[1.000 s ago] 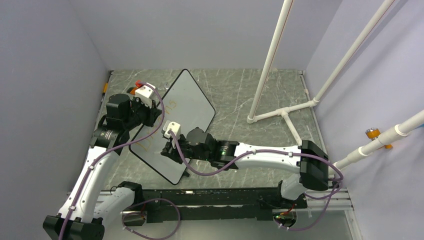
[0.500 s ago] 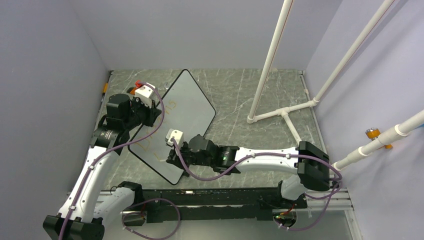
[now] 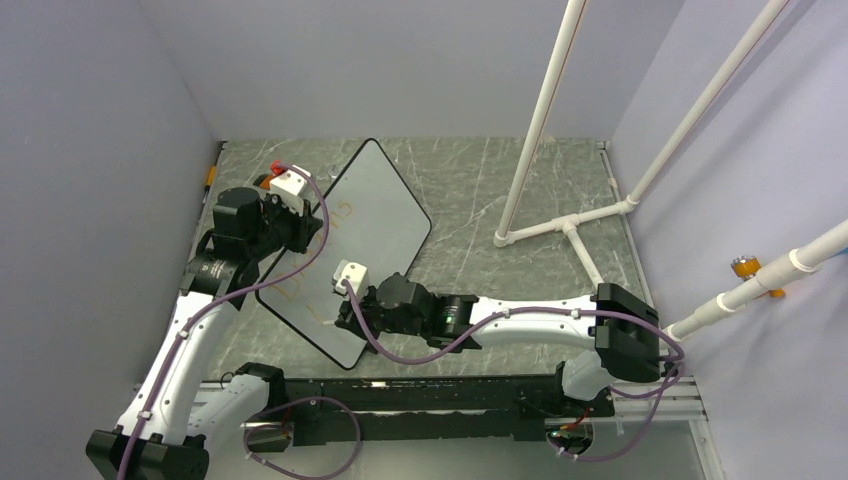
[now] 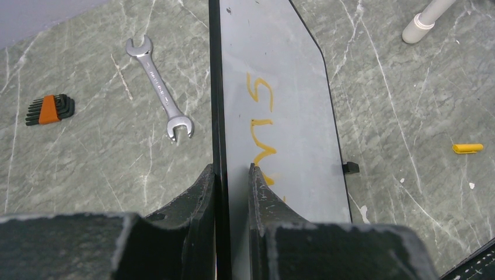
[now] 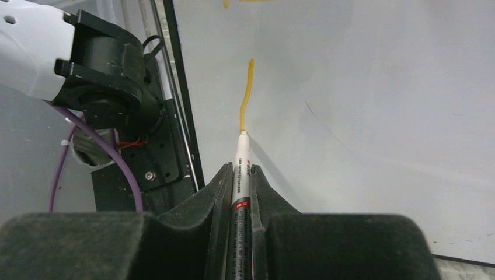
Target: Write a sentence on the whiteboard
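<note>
Right arm [image 3: 530,315] stretched left, marker [image 5: 240,175] touching whiteboard [image 3: 385,205].

The overhead view is bright and evenly lit; the arms [image 3: 540,312] throw only faint, soft shade on the table [image 3: 500,190]. At the left wrist, the whiteboard [image 4: 292,116] reads dull grey with a mild sheen, and the left gripper [image 4: 230,170] along the bottom edge is blurred. At the right wrist, the marker [image 5: 241,153] casts a soft shadow toward the lower right; the right gripper [image 5: 240,168] below is out of focus.
</note>
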